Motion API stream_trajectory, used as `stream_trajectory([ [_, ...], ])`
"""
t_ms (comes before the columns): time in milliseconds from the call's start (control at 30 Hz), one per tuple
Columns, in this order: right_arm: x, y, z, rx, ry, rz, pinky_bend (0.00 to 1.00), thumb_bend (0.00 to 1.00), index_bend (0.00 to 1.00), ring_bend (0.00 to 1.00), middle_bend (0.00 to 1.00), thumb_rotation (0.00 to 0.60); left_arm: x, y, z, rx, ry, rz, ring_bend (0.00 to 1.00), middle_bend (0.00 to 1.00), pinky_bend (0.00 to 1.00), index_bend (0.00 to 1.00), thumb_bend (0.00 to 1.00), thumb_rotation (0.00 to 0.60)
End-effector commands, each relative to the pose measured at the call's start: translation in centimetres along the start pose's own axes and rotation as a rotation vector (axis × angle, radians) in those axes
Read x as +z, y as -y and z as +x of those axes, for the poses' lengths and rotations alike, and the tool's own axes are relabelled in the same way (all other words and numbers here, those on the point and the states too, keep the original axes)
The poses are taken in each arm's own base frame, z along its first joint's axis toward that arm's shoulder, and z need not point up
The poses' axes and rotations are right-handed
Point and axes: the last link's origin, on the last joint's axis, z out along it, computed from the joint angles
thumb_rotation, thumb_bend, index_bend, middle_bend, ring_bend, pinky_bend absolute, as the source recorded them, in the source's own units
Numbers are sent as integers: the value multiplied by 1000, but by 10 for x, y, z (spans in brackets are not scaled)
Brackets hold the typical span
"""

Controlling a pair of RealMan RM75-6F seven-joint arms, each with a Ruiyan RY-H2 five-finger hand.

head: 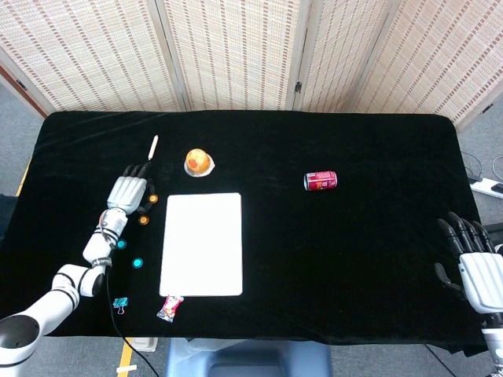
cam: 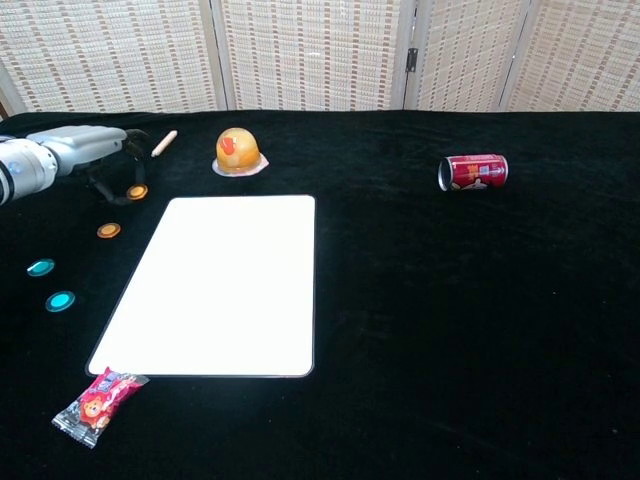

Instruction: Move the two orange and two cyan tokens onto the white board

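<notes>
The white board (head: 202,243) lies left of the table's middle. My left hand (head: 130,192) is just off the board's far left corner, and its fingertips pinch one orange token (cam: 137,191). The second orange token (head: 144,220) lies on the black cloth a little nearer, beside the board's left edge. Two cyan tokens (head: 121,244) (head: 137,262) sit nearer still, left of the board. My right hand (head: 475,271) hangs at the table's near right edge, fingers apart and holding nothing.
A white stick (head: 153,146) and an orange jelly cup (head: 199,162) lie beyond the board. A red can (head: 320,181) lies on its side at centre right. A snack packet (head: 170,308) and a blue clip (head: 120,303) sit near the front edge.
</notes>
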Motion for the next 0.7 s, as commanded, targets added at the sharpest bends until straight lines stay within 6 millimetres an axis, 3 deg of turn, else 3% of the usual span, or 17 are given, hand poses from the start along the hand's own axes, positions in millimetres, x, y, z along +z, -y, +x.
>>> stream_trajectory([
  [33,0,-1,0,0,-1,-2,0,459,0,0,0,600,-8,-18,3,28,-3,-84,0,46,0,524,394,600],
  [267,0,-2,-1,4,2,-4,0,459,0,0,0,600,-22,-49,1,37,31,-186,0,46,0,517,394,600],
  [467,0,-3,-1,5,1,-5,0,458,0,0,0,600,-30,-61,-2,49,62,-223,0,46,0,501,394,600],
  [567,0,-3,-2,6,2,-6,0,460,0,0,0,600,-36,-65,-3,56,78,-239,0,46,0,442,390,600],
  [700,1,-2,-2,9,-2,-1,0,459,0,0,0,600,-43,-69,-2,29,69,-252,0,42,0,281,289,600],
])
